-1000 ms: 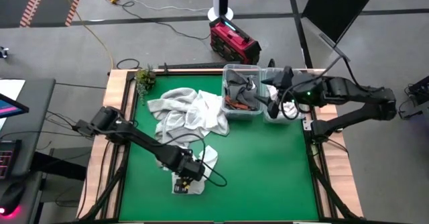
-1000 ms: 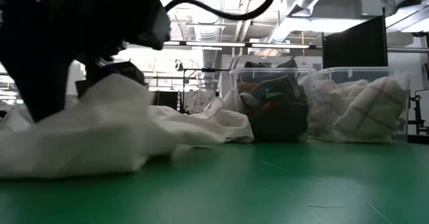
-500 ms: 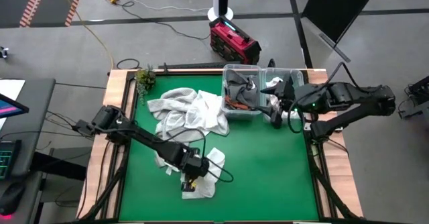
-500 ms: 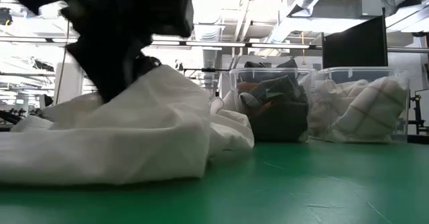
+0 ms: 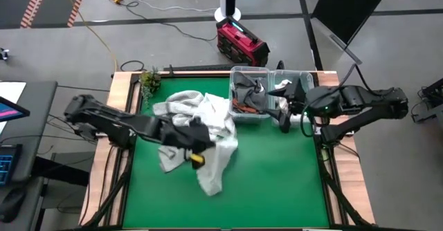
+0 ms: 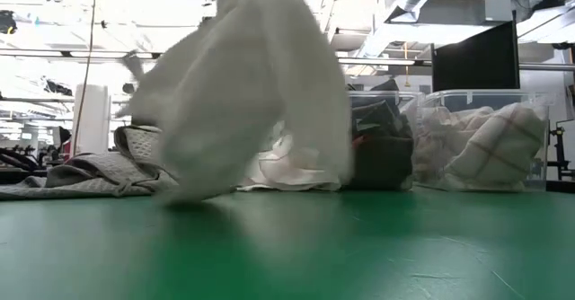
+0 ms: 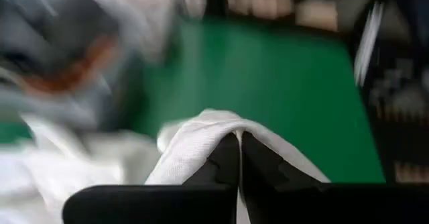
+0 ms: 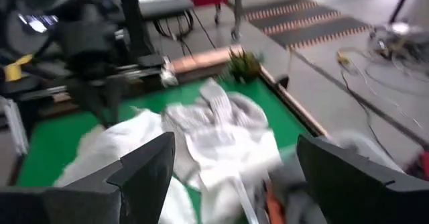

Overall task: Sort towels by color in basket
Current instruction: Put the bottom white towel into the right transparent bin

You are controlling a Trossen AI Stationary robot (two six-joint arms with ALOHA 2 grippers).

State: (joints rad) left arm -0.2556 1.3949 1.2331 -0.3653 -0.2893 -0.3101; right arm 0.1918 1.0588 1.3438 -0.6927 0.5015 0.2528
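Your left gripper (image 5: 195, 146) is clamped on the plain white cloth towel (image 5: 216, 163), lifted off the green table (image 5: 277, 176) mid-left, beside the light grey towel pile (image 5: 181, 105). Right gripper (image 5: 285, 117) gapes wide, empty, by the clear plastic bins (image 5: 243, 73).

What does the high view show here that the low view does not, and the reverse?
Only the high view shows both arms: the left gripper shut on the white towel, lifted over the green table, and the right gripper open beside the bins, plus a small plant at the far left corner. Only the low view shows the checked towel pressed against the clear bin wall and the room's ceiling beyond. Both show the hanging white towel, the towel pile and the bin of dark towels.
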